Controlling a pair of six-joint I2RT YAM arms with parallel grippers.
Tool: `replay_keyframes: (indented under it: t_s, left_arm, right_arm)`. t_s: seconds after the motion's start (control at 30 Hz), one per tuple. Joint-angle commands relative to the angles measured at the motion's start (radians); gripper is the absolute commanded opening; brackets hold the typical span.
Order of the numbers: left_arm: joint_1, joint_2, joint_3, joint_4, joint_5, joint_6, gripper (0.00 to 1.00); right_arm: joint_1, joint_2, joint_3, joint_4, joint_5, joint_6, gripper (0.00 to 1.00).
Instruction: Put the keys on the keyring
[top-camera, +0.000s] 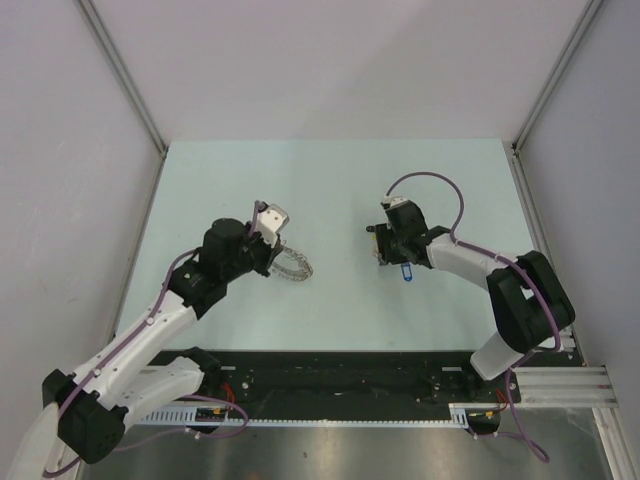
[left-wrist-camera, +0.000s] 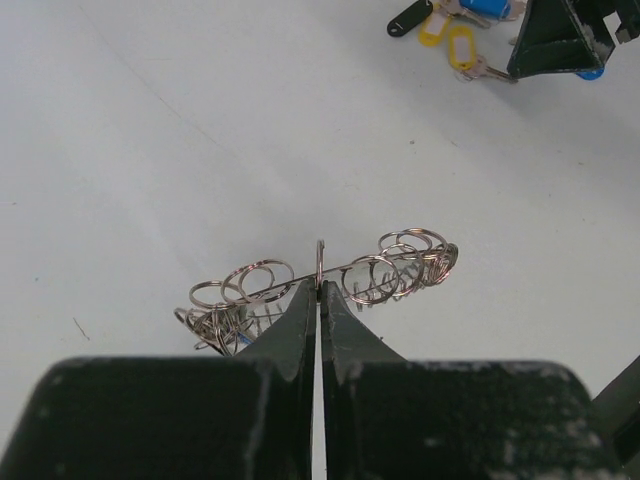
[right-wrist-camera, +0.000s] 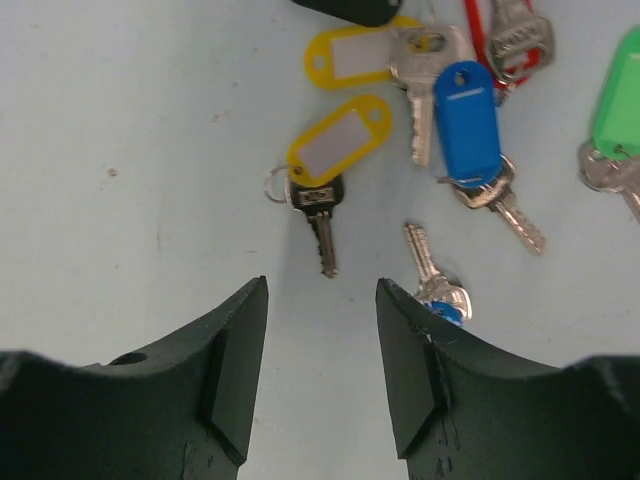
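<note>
Pinched shut between the two black, tapered fingers of the left gripper (left-wrist-camera: 319, 292): the keyring (left-wrist-camera: 405, 262), a grey hoop of thin metal wire strung with many small round split loops, shiny and springy-looking. Held up on edge, with loops bunched in two clusters, one on either side of the grip. Cannot tell how the lowest loops sit relative to the pale matt table (top-camera: 330, 180), touching or clear of it.

Well apart from it, off to the right: the keys (top-camera: 404, 271), lying flat and loosely scattered on the table beneath the right gripper (right-wrist-camera: 321, 310). That claw half open, with nothing between its dark, wedge-shaped fingers.

Counted in the right wrist view:
- Two yellow tags (right-wrist-camera: 338, 140), oval glossy plastic, each with a white paper window.
- One blue tag (right-wrist-camera: 468, 125) of the same shape.
- One green tag (right-wrist-camera: 618, 95), cut off by the right edge.
- One red strip (right-wrist-camera: 478, 30) and one black piece (right-wrist-camera: 350, 8) at the top edge, both only partly in view.
- At least six toothed metal blades.

Straight ahead of the gap between the fingers: a black-headed key (right-wrist-camera: 320, 215) on a small split ring, joined to the nearer yellow tag. Just at the tip of the right-hand finger and partly hidden by it: a small silver key (right-wrist-camera: 428, 268) with a blue head.
</note>
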Motion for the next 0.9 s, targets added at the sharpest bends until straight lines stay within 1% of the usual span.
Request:
replay_keyframes:
  t_s: [0.0,0.1,0.3,0.47,0.67,0.87]
  left_arm:
    - [-0.002,-0.037,0.002,0.052,-0.033,0.006,0.00]
    - [-0.002,-0.040,0.002,0.053,-0.039,0.006,0.00]
    - [-0.004,-0.047,-0.003,0.056,-0.048,0.015,0.00]
    - [-0.007,-0.049,-0.006,0.058,-0.054,0.019,0.00]
    - [-0.010,-0.054,-0.008,0.058,-0.053,0.022,0.00]
    - [-0.013,-0.057,-0.009,0.060,-0.053,0.023,0.00]
  right_arm:
    - [-0.046,0.007,0.036,-0.040,0.080,0.039,0.52]
    - [-0.073,0.006,0.034,-0.078,0.101,0.042,0.49]
    - [-0.124,0.015,0.036,-0.112,0.082,0.050,0.42]
    - [-0.150,0.024,0.034,-0.140,0.031,0.058,0.42]
    - [-0.155,0.038,0.034,-0.169,-0.041,0.064,0.45]
    - [-0.107,0.050,0.025,-0.186,-0.109,0.088,0.45]
